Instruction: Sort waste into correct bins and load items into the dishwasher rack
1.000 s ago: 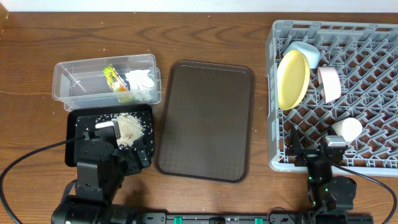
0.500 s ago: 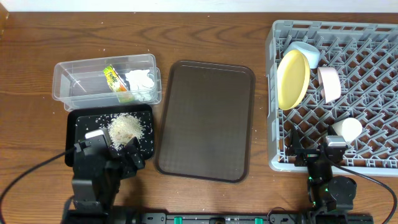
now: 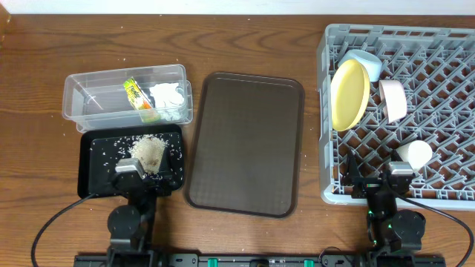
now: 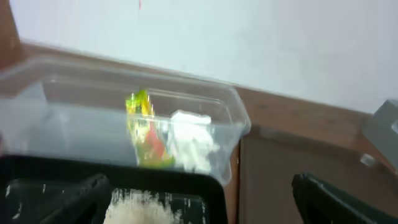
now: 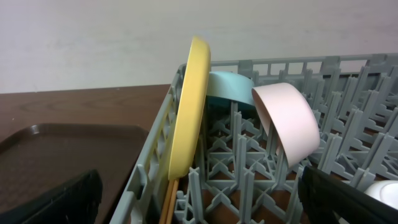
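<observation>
The clear tub (image 3: 89, 93) holds the yellow-green wrapper (image 3: 136, 96) and the white napkin (image 3: 167, 100); both also show in the left wrist view, wrapper (image 4: 144, 134) and napkin (image 4: 193, 140). Rice scraps (image 3: 148, 150) lie piled in the black tray (image 3: 93, 174). My left gripper (image 3: 137, 176) is open and empty at that tray's front edge. The grey rack (image 3: 438, 89) holds the yellow plate (image 3: 349, 93) on edge, the blue bowl (image 3: 365, 63), the pale bowl (image 3: 393, 100) and the cup (image 3: 414, 154). Chopsticks (image 5: 168, 202) stand beside the plate. My right gripper (image 3: 375, 178) is open and empty at the rack's front.
The large dark brown serving tray (image 3: 245, 141) lies between the bins and the rack, with nothing on it. A few rice grains (image 3: 122, 67) are scattered on the wood near the tub. Cables run along the table's front edge.
My left arm has come down a little over the black tray and moved slightly forward, toward the rice pile. The right arm has not moved.
</observation>
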You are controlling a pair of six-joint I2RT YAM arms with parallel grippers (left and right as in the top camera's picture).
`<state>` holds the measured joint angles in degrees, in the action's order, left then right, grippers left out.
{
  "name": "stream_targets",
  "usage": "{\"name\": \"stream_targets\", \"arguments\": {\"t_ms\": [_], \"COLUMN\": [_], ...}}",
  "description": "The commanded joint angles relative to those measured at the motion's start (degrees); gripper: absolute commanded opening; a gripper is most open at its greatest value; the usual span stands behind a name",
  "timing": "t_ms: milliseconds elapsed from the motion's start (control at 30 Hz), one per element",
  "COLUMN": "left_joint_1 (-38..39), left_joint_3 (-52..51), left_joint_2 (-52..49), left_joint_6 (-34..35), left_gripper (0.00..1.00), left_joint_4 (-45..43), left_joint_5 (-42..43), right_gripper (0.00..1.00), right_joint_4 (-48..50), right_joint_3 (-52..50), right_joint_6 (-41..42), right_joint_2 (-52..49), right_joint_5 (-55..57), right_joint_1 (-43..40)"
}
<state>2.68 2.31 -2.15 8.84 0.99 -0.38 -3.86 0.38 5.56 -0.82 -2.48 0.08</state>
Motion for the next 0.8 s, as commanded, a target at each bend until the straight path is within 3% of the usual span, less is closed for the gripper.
{"name": "stream_targets", "arguments": {"t_ms": [0, 167, 767], "left_joint_1": [-0.3, -0.2, -0.2], "left_joint_3": [-2.1, -2.1, -2.1], "left_joint_2": [2.0, 2.1, 1.9], "left_joint_6": [-5.5, -6.5, -6.2], "left_gripper": [0.96, 0.96, 0.96], "left_joint_4": [-1.7, 3.0, 3.1], "left_joint_5": [0.2, 0.2, 0.3], "right_gripper": [0.99, 0.99, 0.99], "right_joint_4": [-0.3, -0.3, -0.3], "right_joint_3": [-0.1, -0.1, -0.1], "right_joint_6": [-0.5, -0.5, -0.5], "right_joint_2": [0.4, 0.4, 0.4], "right_joint_5": [0.7, 0.7, 0.7], "right_joint_1": [0.6, 0.6, 0.6]}}
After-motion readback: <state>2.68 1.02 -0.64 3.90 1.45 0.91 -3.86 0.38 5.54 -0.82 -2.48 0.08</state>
